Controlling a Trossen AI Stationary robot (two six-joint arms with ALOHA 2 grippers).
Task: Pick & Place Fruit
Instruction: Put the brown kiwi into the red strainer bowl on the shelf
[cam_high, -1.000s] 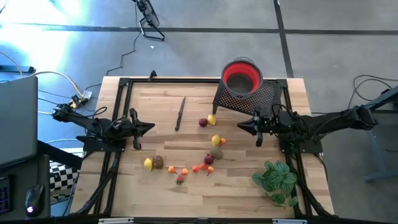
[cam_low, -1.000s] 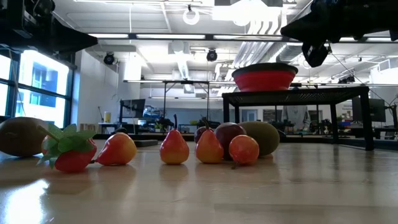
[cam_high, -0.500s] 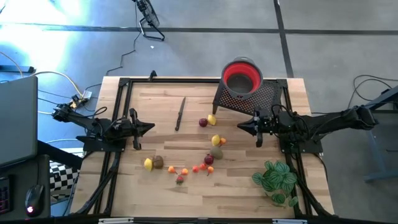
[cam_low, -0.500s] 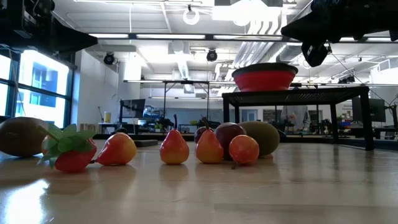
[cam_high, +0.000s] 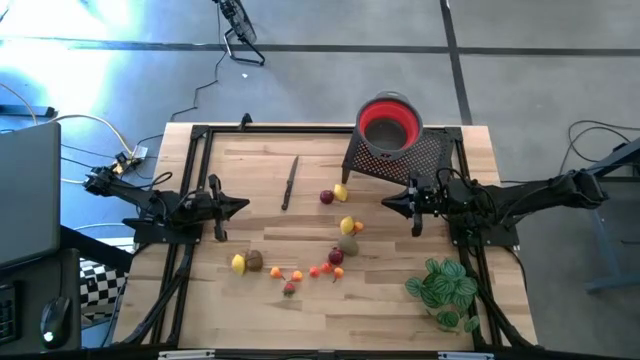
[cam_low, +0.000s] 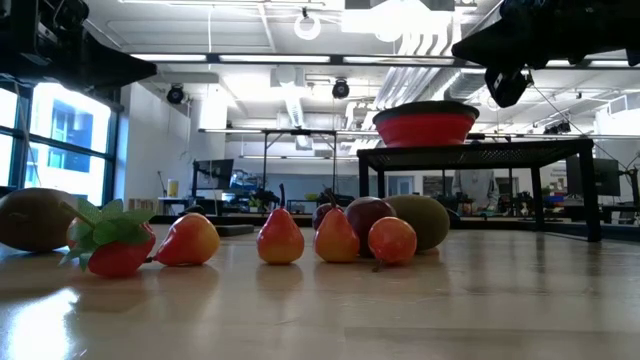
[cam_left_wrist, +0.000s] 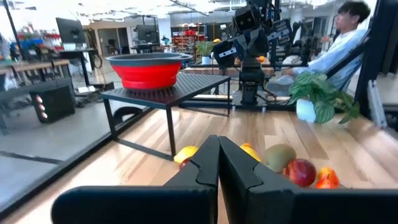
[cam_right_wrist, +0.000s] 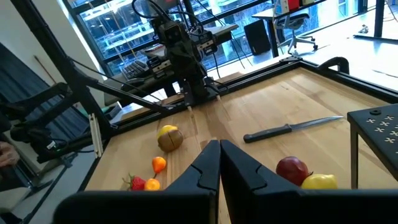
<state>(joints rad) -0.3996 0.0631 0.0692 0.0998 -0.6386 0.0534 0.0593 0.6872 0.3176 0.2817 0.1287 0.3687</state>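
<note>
We see the fruit (cam_high: 335, 240) scattered loose on the wooden table (cam_high: 250, 300), in the middle and toward its near edge: a red and a yellow piece (cam_high: 341, 192) lie together just in front of the black stand (cam_high: 400, 160), a yellow and a greenish-brown piece sit a little nearer, and a row of small orange and red pieces runs on to a yellow and a brown piece (cam_high: 254, 260) at the left end. No piece is in the red bowl (cam_high: 389, 122), which rests on top of the stand. We find the left gripper (cam_high: 243, 206) raised at the table's left side, its fingers pressed together and holding nothing. The right gripper (cam_high: 385, 203) waits opposite, beside the stand, fingers likewise closed and empty. A thin dark knife (cam_high: 290, 182) lies between the left gripper and the stand, and a green plant (cam_high: 443, 287) stands at the near right corner.
</note>
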